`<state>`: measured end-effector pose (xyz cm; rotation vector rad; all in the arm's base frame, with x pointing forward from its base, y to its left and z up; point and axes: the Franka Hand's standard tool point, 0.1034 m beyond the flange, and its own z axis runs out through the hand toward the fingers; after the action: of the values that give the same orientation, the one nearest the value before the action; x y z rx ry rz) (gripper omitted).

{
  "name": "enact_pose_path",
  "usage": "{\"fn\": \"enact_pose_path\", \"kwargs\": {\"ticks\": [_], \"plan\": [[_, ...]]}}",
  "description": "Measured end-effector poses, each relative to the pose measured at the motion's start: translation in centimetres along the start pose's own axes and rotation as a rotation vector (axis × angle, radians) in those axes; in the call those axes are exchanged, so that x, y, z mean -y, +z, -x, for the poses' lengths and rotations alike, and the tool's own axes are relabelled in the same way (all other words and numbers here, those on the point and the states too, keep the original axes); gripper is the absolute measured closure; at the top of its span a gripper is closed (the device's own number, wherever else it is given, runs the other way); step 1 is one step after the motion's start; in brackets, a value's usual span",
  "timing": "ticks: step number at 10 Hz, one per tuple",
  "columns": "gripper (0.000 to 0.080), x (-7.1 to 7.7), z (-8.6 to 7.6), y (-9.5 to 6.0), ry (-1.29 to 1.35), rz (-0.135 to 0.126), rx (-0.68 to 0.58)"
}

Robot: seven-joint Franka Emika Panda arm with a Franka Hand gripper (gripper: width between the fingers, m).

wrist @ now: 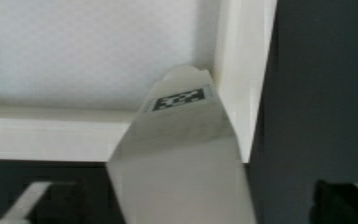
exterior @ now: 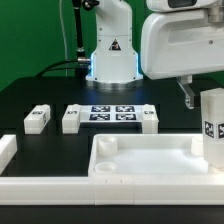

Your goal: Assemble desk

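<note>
The white desk tabletop [exterior: 150, 165], with a raised rim and corner sockets, lies at the front of the table. My gripper [exterior: 203, 100] is closing on a white tagged leg [exterior: 212, 128] that stands upright over the tabletop's corner at the exterior view's right. In the wrist view the leg [wrist: 179, 150] runs out from between my fingers, and its tagged end lies beside the tabletop's rim [wrist: 247, 60]. I cannot tell whether the leg touches the tabletop. Three more white legs lie behind the tabletop: the first [exterior: 37, 119], the second [exterior: 71, 119] and the third [exterior: 149, 119].
The marker board [exterior: 112, 112] lies flat in front of the robot base [exterior: 110, 55]. Long white border bars run along the exterior view's left [exterior: 8, 150] and the front edge [exterior: 45, 186]. The table is black.
</note>
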<state>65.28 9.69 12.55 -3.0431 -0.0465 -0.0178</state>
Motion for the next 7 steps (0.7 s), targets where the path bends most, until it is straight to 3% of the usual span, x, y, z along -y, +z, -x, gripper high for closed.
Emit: {"fn": "enact_pose_path", "kwargs": {"ticks": [1, 2, 3, 7], "plan": [[0.0370, 0.02, 0.00, 0.00, 0.036, 0.000, 0.000], [0.0370, 0.06, -0.01, -0.01, 0.110, -0.001, -0.001], [0.0513, 0.07, -0.01, 0.00, 0.189, -0.001, -0.001], [0.0512, -0.02, 0.01, 0.08, 0.660, -0.011, 0.004]]}}
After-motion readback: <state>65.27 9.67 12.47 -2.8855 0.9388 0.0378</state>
